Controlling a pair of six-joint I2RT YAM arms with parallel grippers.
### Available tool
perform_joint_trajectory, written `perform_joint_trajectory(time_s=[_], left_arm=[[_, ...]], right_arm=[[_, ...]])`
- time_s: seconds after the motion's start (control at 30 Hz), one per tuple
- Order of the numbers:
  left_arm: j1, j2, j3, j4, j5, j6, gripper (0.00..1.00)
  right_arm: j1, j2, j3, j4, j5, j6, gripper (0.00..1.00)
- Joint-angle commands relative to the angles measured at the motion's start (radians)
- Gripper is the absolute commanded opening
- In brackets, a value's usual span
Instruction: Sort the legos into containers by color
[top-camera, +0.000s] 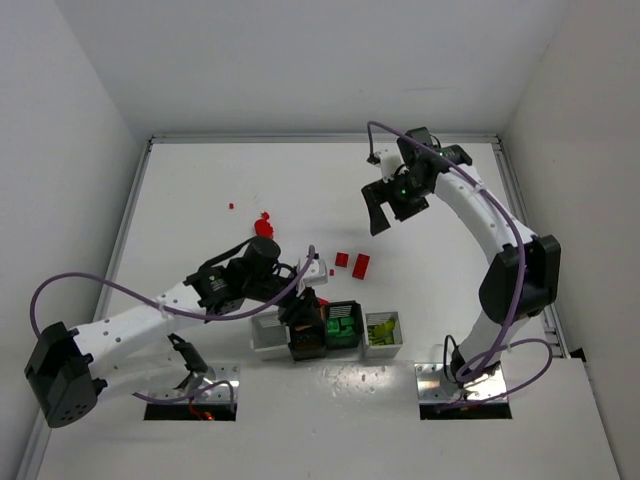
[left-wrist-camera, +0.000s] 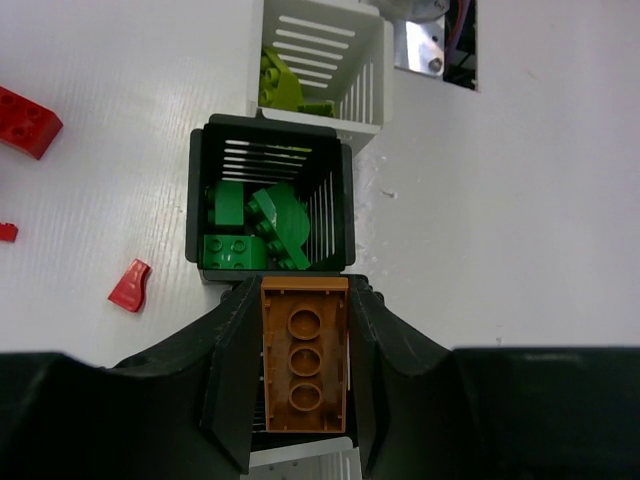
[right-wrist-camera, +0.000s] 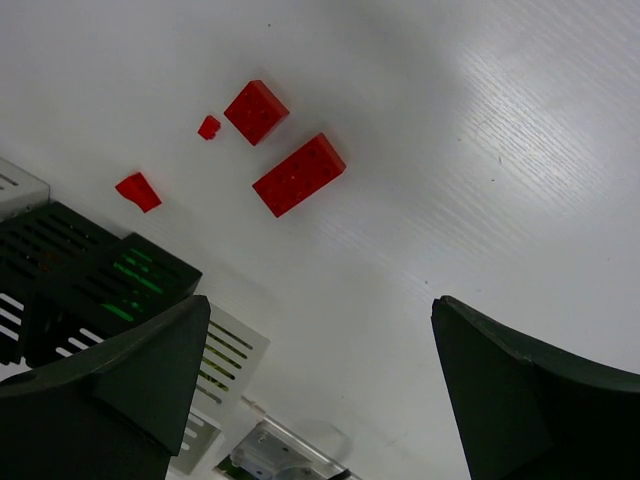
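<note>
My left gripper is shut on an orange-brown brick, studs away from the camera, and holds it over the black bin beside the green one; in the top view the gripper covers that bin. The neighbouring black bin holds dark green bricks. The white end bin holds yellow-green bricks. The four bins stand in a row. Red bricks lie loose on the table behind them, also seen in the right wrist view. My right gripper is open, empty and raised.
More small red pieces lie further back left, one tiny one beyond them. A red wedge and a red block lie behind the green bin. White walls enclose the table on three sides.
</note>
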Motion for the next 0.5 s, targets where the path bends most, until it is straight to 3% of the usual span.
perform_joint_trajectory(time_s=[0.0,0.17,0.2,0.23,0.27,0.33,0.47], left_arm=[[-0.025,0.0,-0.011,0.031,-0.038,0.074,0.27],[-0.025,0.011,-0.011,0.02,-0.072,0.126,0.41],[-0.025,0.02,-0.011,0.02,-0.083,0.136,0.47],[-0.025,0.02,-0.011,0.02,-0.083,0.136,0.61],[-0.025,0.02,0.001,0.02,-0.098,0.145,0.65],[-0.025,0.02,0.012,0.02,-0.11,0.157,0.71],[0.007,0.02,0.063,0.011,-0.132,0.151,0.74]], right_arm=[[-0.007,0.012,0.039,0.024,-0.038,0.044,0.92],[-0.017,0.012,0.029,0.043,-0.057,0.033,0.92],[-0.017,0.012,0.019,0.043,-0.057,0.023,0.92],[-0.017,0.012,0.008,0.043,-0.057,0.0,0.91],[-0.017,0.012,0.008,0.043,-0.057,-0.013,0.91],[-0.017,0.012,-0.03,0.043,-0.048,-0.055,0.89],[0.005,-0.019,-0.095,0.032,-0.018,-0.146,0.88]])
